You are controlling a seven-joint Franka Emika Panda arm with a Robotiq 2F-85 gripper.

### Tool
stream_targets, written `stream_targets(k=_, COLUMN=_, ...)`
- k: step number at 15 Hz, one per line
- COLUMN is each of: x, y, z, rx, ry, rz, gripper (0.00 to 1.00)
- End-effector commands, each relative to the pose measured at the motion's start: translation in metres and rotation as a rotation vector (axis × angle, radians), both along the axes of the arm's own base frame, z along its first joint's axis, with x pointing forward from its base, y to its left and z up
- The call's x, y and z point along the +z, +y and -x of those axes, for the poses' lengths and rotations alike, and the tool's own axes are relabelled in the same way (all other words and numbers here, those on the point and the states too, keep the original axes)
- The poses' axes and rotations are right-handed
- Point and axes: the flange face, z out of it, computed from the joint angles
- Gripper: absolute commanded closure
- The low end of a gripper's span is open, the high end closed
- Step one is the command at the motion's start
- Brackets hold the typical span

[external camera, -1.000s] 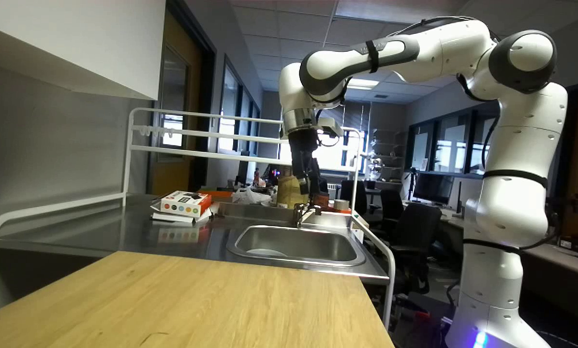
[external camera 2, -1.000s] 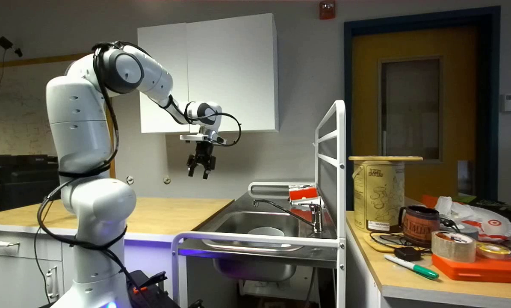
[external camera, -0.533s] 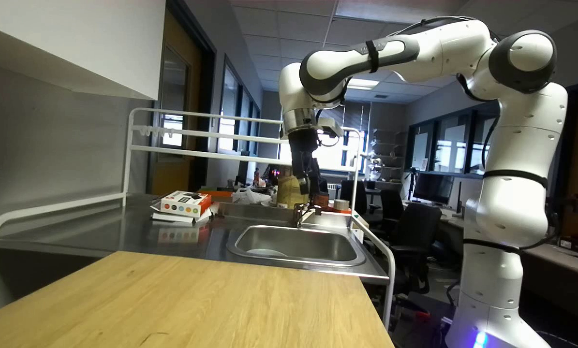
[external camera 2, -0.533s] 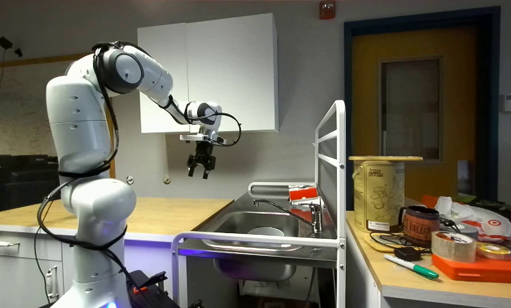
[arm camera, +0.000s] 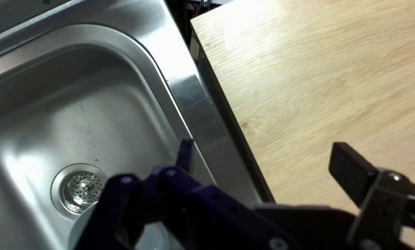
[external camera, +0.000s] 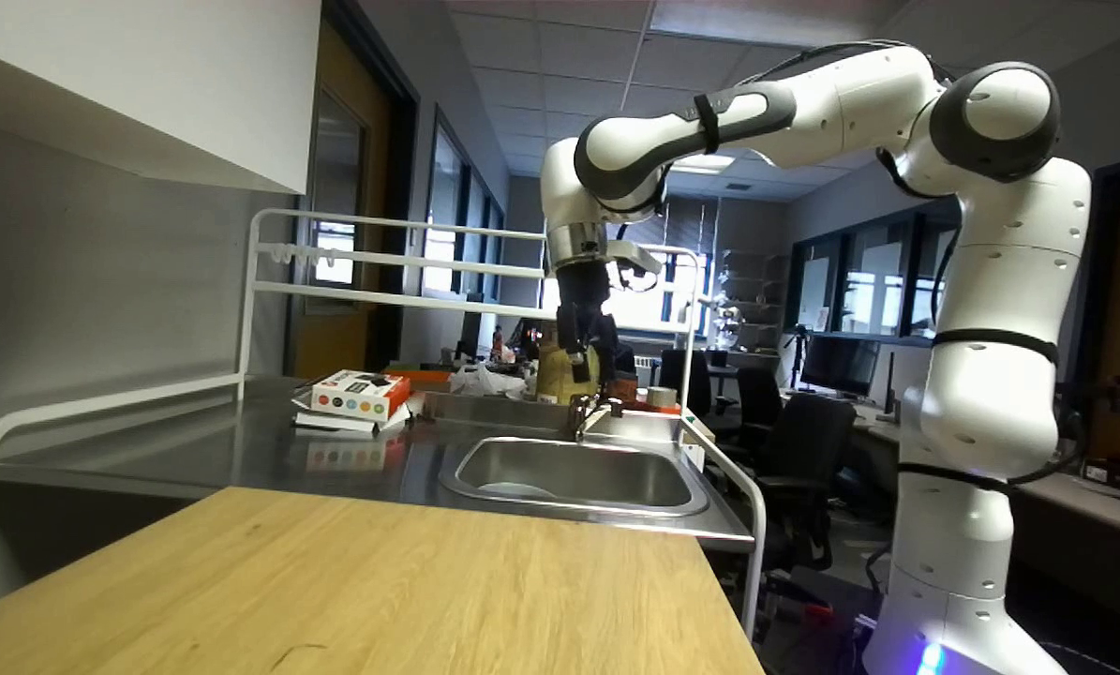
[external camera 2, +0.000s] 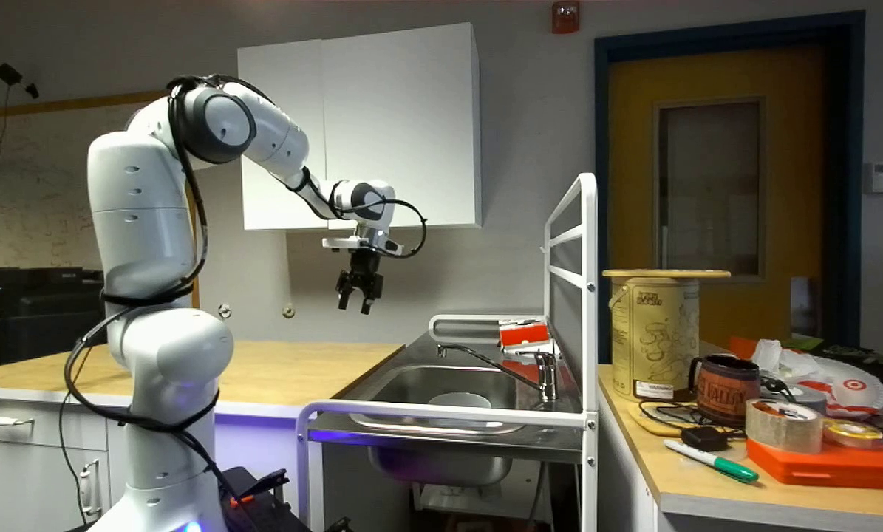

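Currently, gripper: spread wide, hanging in midair, lower half of the wrist view.
Wooden tabletop: well below, filling the right of that view.
Sink: at left, drain toward lower left.
White dish: inside the sink, bottom left, partly hidden behind the gripper.
Red-and-white box: beyond the tabletop, left of center in an exterior view.
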Motion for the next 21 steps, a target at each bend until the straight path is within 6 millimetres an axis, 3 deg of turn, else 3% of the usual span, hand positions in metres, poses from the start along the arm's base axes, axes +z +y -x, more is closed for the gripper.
stream_targets(k=1, x=-0.006, y=-0.032, z=-0.025, rx=-0.152, ry=-0.024, rz=-0.004, gripper=0.0)
stream_targets(k=9, x=-0.017, y=-0.123, z=-0.052, rx=-0.471, ry=-0.057, rz=-0.097, gripper=0.0)
stream_targets(k=14, x=-0.012, y=-0.167, z=-0.056, rx=-0.649, ry=-0.095, rz=-0.107, gripper=0.0)
stream_targets(k=21, x=-0.022, y=-0.216, z=-0.058, rx=-0.887, ry=-0.094, rz=-0.029, gripper=0.0)
